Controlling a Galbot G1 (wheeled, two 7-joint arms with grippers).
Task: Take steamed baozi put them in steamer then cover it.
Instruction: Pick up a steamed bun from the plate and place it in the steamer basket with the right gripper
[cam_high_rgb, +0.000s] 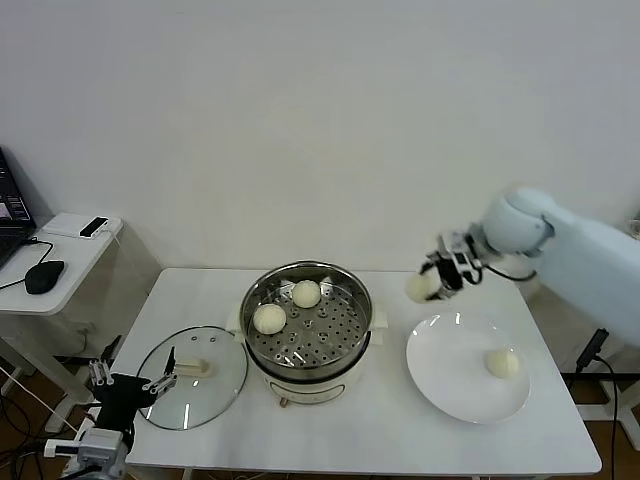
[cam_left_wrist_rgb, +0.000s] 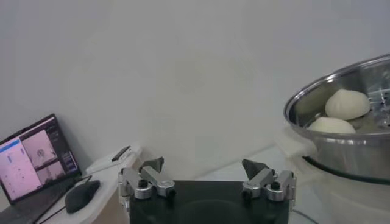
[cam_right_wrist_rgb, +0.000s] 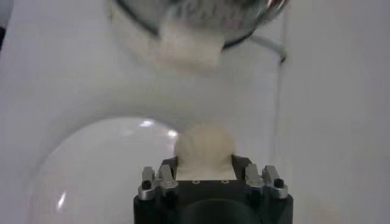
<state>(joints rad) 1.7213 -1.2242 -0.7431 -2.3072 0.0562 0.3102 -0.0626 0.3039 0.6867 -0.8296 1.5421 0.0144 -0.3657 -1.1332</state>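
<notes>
Baozi (cam_high_rgb: 421, 286) between right tool (cam_high_rgb: 430, 281) jaws, above table beside steamer (cam_high_rgb: 306, 322).

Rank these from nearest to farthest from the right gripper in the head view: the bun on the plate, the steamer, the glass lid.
From the right gripper, shut on a baozi:
1. Bun on the plate, just below it.
2. Steamer, at the table's middle.
3. Glass lid, far left.

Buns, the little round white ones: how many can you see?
4. Two round cream-white dough buns sit in the shiny steel steamer, one lies on the flat white plate, and one is held in the right gripper.
</notes>
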